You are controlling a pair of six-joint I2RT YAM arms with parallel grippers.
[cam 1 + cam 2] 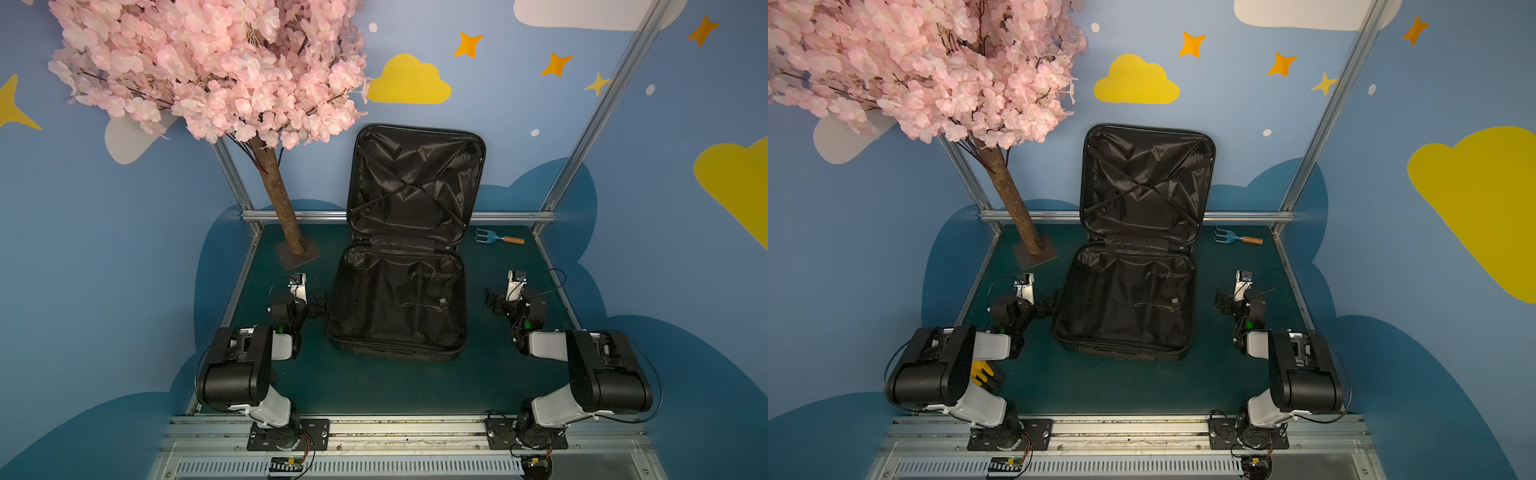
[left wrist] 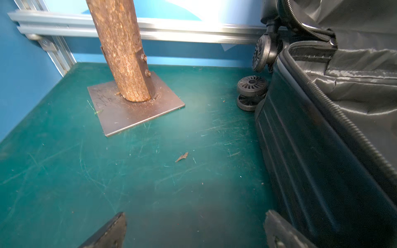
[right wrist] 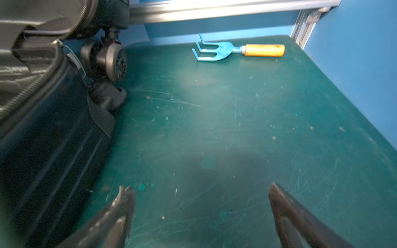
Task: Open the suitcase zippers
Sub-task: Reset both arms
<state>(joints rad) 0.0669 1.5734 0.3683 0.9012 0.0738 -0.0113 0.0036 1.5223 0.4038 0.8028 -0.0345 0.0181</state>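
While left tool (image 2: pixel 196 214) and right tool (image 3: pixel 199 186) hang spread, empty, we judge the suitcase (image 1: pixel 399 307) stiff, light; its zippers (image 2: pixel 348 126) need fine pinching.

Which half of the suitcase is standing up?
The far half, the one with crossed straps inside, stands upright by the back rail. The near half lies flat and open on the green table.

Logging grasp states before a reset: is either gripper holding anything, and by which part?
Nothing is held. The left gripper and right gripper are both open and empty, either side of the open suitcase.
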